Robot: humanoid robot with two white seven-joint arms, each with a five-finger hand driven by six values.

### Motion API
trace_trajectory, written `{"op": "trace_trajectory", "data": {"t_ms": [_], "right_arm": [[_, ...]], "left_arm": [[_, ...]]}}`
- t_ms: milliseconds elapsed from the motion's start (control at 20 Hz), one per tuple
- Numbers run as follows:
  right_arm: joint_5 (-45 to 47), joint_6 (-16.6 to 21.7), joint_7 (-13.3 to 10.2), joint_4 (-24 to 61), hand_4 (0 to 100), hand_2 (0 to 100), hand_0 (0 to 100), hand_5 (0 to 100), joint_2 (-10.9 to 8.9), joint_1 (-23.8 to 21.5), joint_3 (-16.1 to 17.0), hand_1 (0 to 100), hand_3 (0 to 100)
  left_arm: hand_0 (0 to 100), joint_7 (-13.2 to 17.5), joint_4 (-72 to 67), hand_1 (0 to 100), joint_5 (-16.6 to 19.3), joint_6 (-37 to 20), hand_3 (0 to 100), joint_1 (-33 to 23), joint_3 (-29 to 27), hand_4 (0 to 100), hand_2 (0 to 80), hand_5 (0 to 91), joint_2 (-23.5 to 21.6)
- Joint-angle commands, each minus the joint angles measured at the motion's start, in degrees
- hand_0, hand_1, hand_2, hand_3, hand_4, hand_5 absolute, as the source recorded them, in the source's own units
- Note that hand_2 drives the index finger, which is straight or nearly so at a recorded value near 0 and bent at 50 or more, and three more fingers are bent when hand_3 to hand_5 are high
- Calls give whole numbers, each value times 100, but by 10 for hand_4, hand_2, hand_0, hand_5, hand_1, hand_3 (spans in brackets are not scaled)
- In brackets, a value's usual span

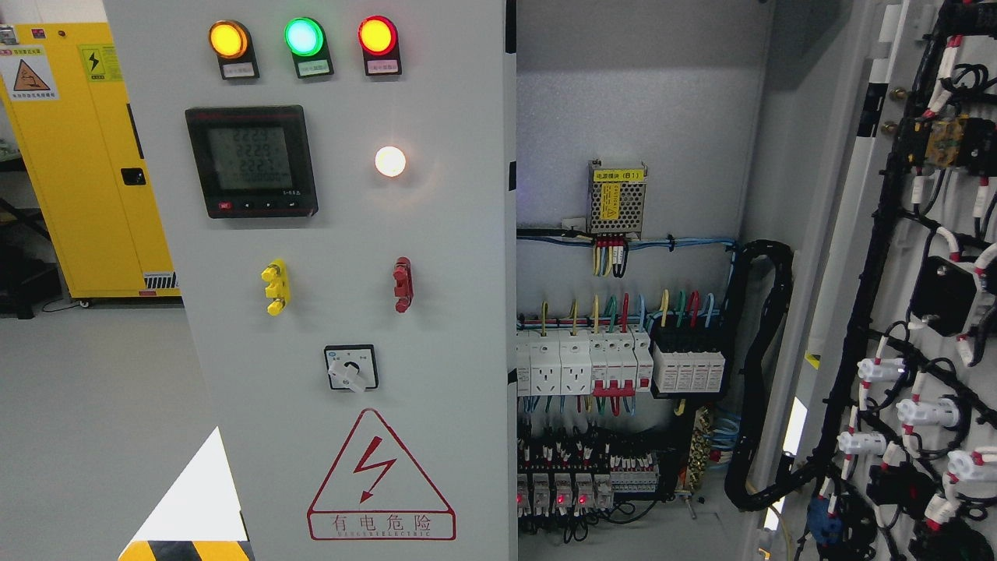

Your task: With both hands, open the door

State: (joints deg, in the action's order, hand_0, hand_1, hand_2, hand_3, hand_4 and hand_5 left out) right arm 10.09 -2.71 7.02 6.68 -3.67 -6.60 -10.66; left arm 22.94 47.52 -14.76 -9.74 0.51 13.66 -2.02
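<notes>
On the right side of my head view the cabinet's right door (896, 296) stands swung wide open, its inner face turned toward me and covered with black cable looms and white connectors. Beside it the left door (343, 280) is shut and fills most of the left half of the picture. I see neither of the robot's hands anywhere, so I cannot tell whether their fingers are apart or closed.

The shut door carries three lit lamps (304, 39), amber, green and red, above a digital meter (251, 161), a glowing white lamp (390, 161), a yellow handle (275, 287), a red handle (402, 284), a rotary switch (350, 368) and a red lightning warning triangle (380, 477). Through the opening I see a small power supply (617, 199), a row of white breakers (584, 362) with coloured wires, and a thick black cable conduit (759, 374). Far left stands a yellow cabinet (86, 156) on the grey floor (93, 405).
</notes>
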Motion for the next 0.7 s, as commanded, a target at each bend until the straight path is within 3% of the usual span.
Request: {"op": "trace_trajectory", "data": {"t_ms": [0,300,401,551,601,651], "right_arm": [[1,-1,1,0,0,0,201,0,-11,1,2,122,0],[1,-1,1,0,0,0,201,0,-11,1,2,121,0],[-7,-1,1,0,0,0,201,0,-11,1,2,122,0],[10,-1,1,9,0,0,201,0,-2,18,2,122,0],[-16,-1,1,9,0,0,201,0,7,18,2,122,0],[-16,-1,1,9,0,0,201,0,24,18,2,123,0]], "left_arm": [[0,-26,-4752,0,70,-37,0,257,-610,0,0,0,0],[0,-8,-4884,0,123,-2,0,37,-575,0,0,0,-123],[0,-148,-5076,0,132,51,0,28,-567,0,0,0,-71],[0,-1287,-5253,0,228,60,0,37,-435,0,0,0,-53],[0,-1527,-5253,0,246,60,0,37,-382,0,0,0,-53],[0,-1546,-5262,0,246,77,0,37,-338,0,0,0,-53]]}}
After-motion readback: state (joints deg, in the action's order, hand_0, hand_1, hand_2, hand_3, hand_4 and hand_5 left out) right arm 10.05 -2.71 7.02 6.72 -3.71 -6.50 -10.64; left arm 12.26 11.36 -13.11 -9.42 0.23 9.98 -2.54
